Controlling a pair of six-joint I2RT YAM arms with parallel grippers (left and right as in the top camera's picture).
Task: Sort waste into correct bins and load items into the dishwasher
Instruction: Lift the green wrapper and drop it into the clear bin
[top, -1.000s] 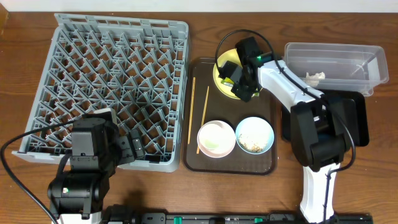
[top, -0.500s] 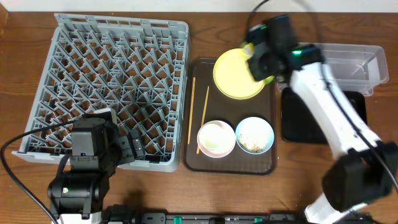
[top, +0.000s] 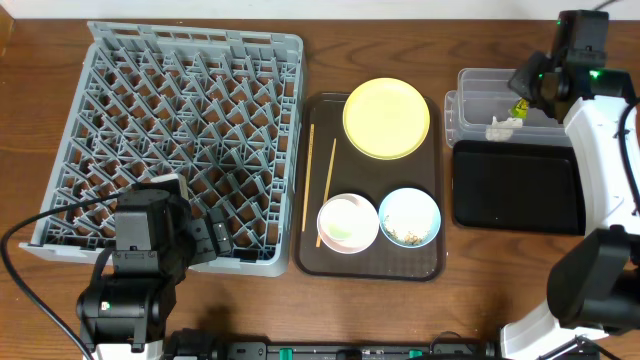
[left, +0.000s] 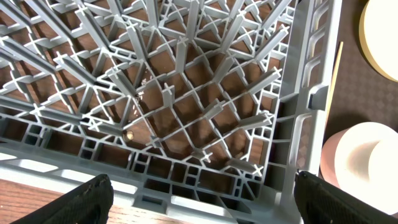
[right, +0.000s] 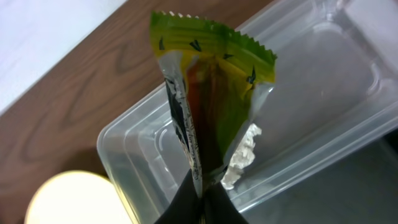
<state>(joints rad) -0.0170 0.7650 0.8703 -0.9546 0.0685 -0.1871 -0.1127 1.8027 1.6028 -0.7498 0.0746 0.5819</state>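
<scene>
Our right gripper (right: 200, 208) was clamped on the small green-yellow printed wrapper (right: 211, 93), dangling over the clear rectangular plastic tub (right: 336, 81) that held a crumpled white tissue (right: 239, 158). We reckoned it needed centring inside the rim and lowering before release. Left gripper (left: 202, 199) sat spread wide.

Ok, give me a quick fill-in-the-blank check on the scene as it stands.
The right gripper is shut on the green-yellow printed ____.
The crumpled white tissue lies in the clear rectangular plastic ____.
The round yellow plate sits on the brown serving ____.
Missing words: wrapper; tub; tray.
</scene>
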